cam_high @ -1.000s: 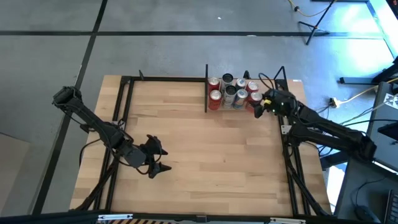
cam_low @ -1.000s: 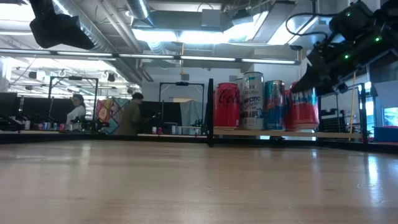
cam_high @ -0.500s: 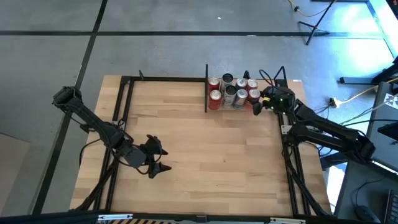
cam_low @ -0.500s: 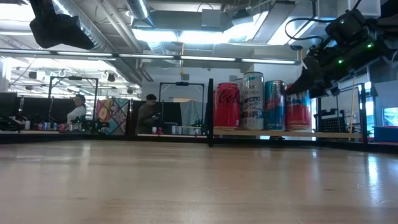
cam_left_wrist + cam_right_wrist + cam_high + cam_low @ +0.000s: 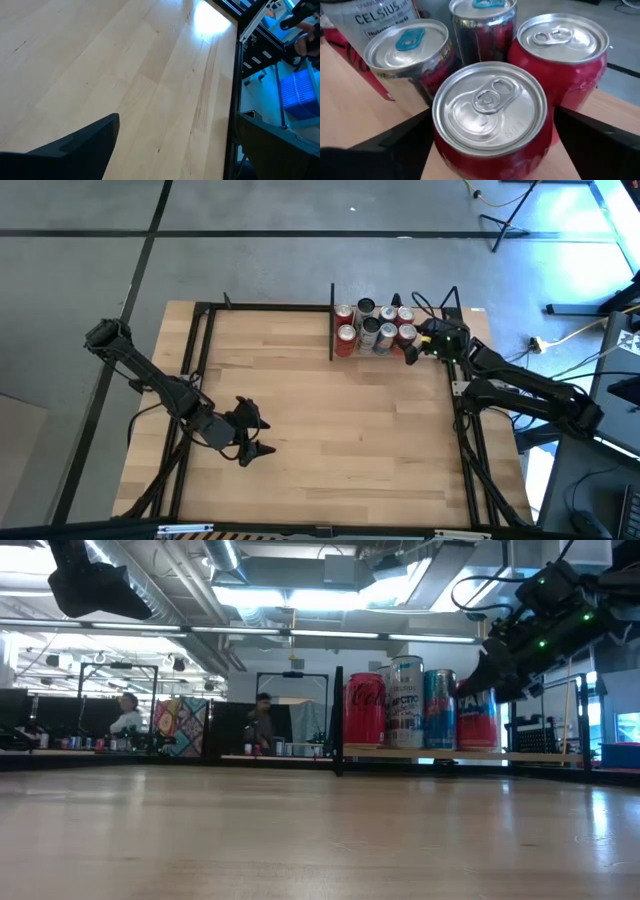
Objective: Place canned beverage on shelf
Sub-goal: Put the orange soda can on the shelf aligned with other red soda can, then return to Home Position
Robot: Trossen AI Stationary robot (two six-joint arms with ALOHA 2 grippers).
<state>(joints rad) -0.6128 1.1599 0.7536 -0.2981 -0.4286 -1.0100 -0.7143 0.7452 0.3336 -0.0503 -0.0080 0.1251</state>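
The right gripper is seen at the right end of the shelf, its fingers open around a red can. This can is standing on the shelf floor, just beside the other cans, at the near right corner of the group. The left gripper is held over the table, well apart from the shelf, with its fingers spread.
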